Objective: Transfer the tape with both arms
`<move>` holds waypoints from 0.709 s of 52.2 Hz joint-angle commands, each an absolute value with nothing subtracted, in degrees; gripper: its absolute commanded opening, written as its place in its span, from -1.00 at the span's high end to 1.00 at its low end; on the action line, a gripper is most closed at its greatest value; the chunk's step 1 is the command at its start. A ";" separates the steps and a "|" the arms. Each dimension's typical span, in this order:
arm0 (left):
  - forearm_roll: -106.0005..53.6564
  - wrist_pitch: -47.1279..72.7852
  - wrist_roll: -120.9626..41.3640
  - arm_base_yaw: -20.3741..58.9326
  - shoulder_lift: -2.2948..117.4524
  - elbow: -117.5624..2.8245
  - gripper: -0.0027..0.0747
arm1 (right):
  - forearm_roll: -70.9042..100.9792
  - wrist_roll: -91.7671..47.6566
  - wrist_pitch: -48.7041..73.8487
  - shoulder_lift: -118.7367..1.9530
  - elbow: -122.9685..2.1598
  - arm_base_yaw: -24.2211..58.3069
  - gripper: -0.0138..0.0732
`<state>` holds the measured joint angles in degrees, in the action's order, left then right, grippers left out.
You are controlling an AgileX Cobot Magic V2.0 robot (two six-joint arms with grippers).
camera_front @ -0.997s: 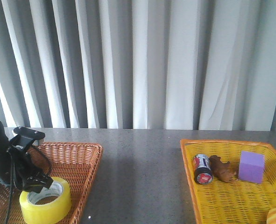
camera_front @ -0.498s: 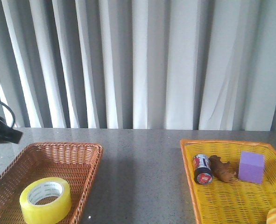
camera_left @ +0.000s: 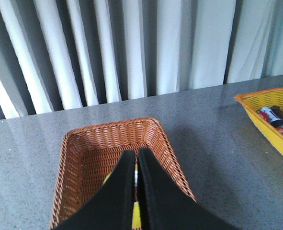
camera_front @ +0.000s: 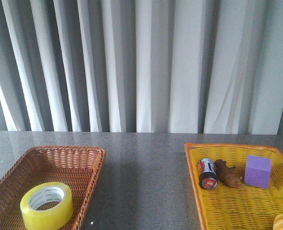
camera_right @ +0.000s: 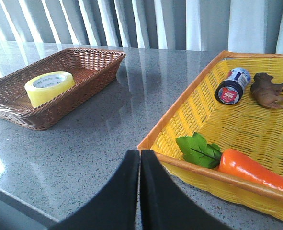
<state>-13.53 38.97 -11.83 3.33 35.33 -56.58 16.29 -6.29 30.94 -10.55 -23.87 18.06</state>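
In the brown wicker basket (camera_front: 79, 163) the tape (camera_front: 46, 205) is seen lying flat, ungripped, partly hidden beneath the closed left jaws (camera_left: 136, 165); the right jaws (camera_right: 140, 165), also closed, are shown only by the wrist view.

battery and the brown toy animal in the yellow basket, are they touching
Apart. The right wrist view shows a strip of yellow weave between the battery and the toy animal in the yellow basket.
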 commanded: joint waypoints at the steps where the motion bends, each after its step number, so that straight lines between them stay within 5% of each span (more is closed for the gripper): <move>1: -18.09 30.05 -10.74 3.28 28.85 -49.32 0.95 | 16.48 -6.03 26.65 -11.69 -25.32 17.75 0.69; 13: -24.23 28.20 -10.99 3.28 19.89 -39.72 0.95 | 19.09 -4.90 26.70 -11.69 -25.32 17.75 0.69; 37: -24.51 31.61 -11.09 3.28 19.72 -39.53 0.95 | 18.89 -4.90 26.70 -11.69 -25.32 17.75 0.69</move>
